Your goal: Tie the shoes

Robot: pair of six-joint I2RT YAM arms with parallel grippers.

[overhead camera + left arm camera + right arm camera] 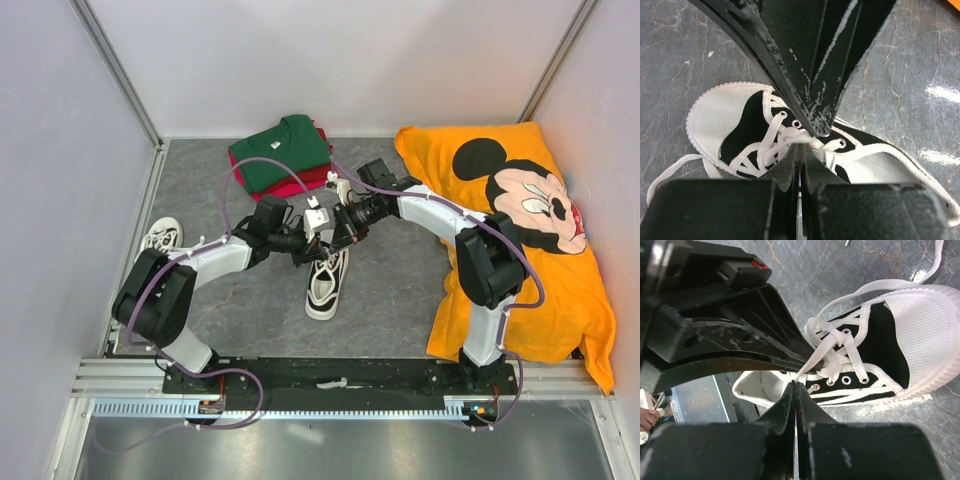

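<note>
1. The middle shoe (327,282) lies on the grey table (400,290), its laces (832,347) loose and one end trailing off past the toe.
2. The left gripper (800,148) is clenched on a strand of the laces just above this shoe's eyelets.
3. The right gripper (796,385) is clenched on the laces too, its tips meeting the left's.
4. The second shoe (160,238) sits well to the left.
5. Beyond the middle shoe, a folded green shirt (280,152) lies on a red shirt (300,186).
6. To the right lies an orange shirt (520,250) printed with a cartoon mouse.
</note>
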